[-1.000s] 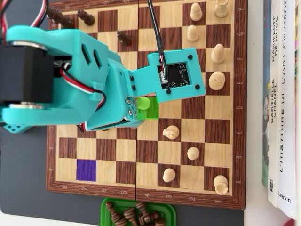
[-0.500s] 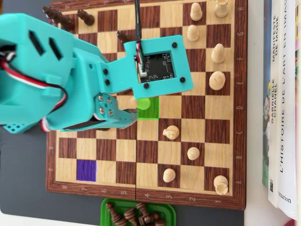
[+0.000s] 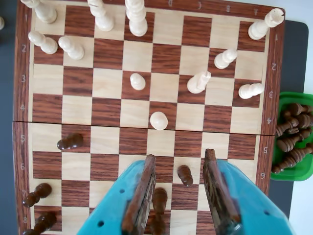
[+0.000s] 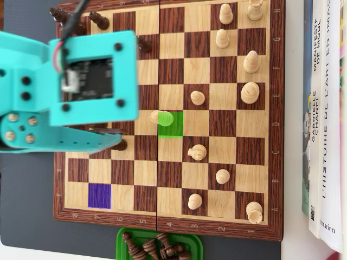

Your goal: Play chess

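Your gripper (image 3: 178, 183) sits partly open w/ nothing in it: in the wrist view both teal fingers (image 3: 142, 196) come in from the bottom edge, a little apart. Between them you see a dark pawn (image 3: 185, 175) standing free, touching neither finger, and a second dark piece (image 3: 158, 199) lower down just beside the left finger; can't tell if that one touches.

The chessboard (image 4: 274, 108) lies flat on a dark mat. In the overhead view the arm (image 4: 54, 108) covers the board's left part, its camera housing blurred. A light pawn (image 4: 158, 117) sits at the left edge of the green-marked square (image 4: 173, 127), near board centre; same pawn shows in the wrist view (image 3: 158, 120) just past the fold line. A purple-marked square (image 4: 99, 195) is at lower left of the overhead view, no piece on it.

Light pieces are spread over the right half in overhead. A few dark ones show at top left, and one dark pawn (image 4: 120, 144) pokes out just under the arm. Green tray (image 4: 120, 238) w/ captured dark pieces sits below the board edge; books (image 4: 325, 108) lie along the right.
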Robot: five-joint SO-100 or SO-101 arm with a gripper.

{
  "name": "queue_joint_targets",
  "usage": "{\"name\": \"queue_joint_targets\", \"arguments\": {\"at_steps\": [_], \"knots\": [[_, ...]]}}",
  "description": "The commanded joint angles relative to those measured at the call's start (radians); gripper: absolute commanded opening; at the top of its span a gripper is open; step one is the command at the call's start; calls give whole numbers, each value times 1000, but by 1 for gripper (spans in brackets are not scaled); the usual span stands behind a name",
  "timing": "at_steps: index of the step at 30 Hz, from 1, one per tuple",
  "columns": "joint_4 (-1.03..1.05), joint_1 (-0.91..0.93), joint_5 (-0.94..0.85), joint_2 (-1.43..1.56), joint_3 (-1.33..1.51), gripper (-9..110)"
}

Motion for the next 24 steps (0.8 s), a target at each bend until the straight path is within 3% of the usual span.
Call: {"name": "queue_joint_targets", "arguments": {"at_steps": [1, 24], "knots": [[-75, 11, 35, 120, 97, 15], [-1114, -2, 38, 634, 692, 15]]}}
